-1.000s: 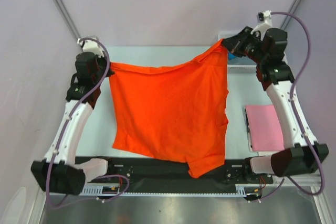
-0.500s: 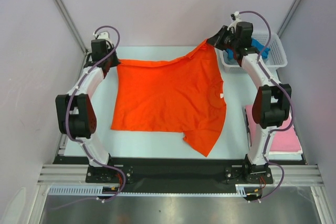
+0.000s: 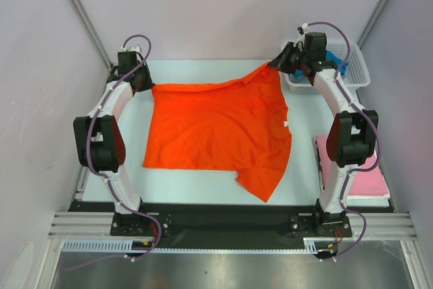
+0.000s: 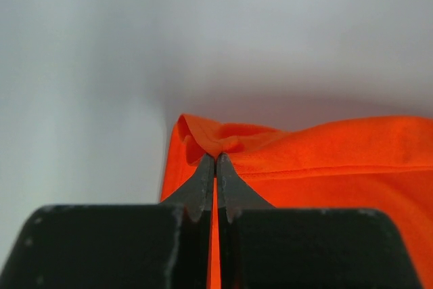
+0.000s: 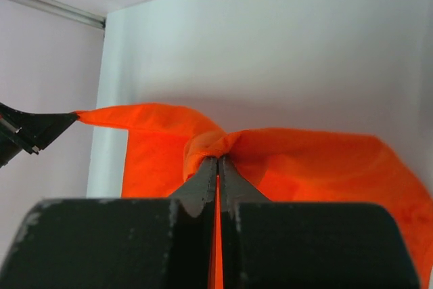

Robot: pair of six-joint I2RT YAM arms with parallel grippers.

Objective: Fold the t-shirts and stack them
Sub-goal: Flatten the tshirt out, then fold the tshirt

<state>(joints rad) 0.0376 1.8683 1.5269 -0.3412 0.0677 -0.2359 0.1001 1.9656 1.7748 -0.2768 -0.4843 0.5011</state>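
The orange-red t-shirt (image 3: 216, 130) lies spread across the table, with one sleeve pointing toward the near edge. My left gripper (image 3: 146, 84) is shut on its far left corner; the wrist view shows the cloth (image 4: 325, 160) bunched at the fingertips of that gripper (image 4: 216, 158). My right gripper (image 3: 274, 66) is shut on the far right corner, held slightly above the table, with the fabric (image 5: 325, 167) pinched at that gripper (image 5: 218, 159). A folded pink t-shirt (image 3: 355, 170) lies at the right edge, partly behind the right arm. A blue t-shirt (image 3: 336, 59) sits in the basket.
A white mesh basket (image 3: 360, 74) stands at the back right, just behind my right gripper. The enclosure walls close in the table at the back and on both sides. Both arms reach out toward the far edge. In the right wrist view, the left gripper (image 5: 34, 130) shows at the left.
Both arms have stretched toward the back and lowered. The orange-red t-shirt has gone from hanging in the air to lying on the table, still held at both far corners.
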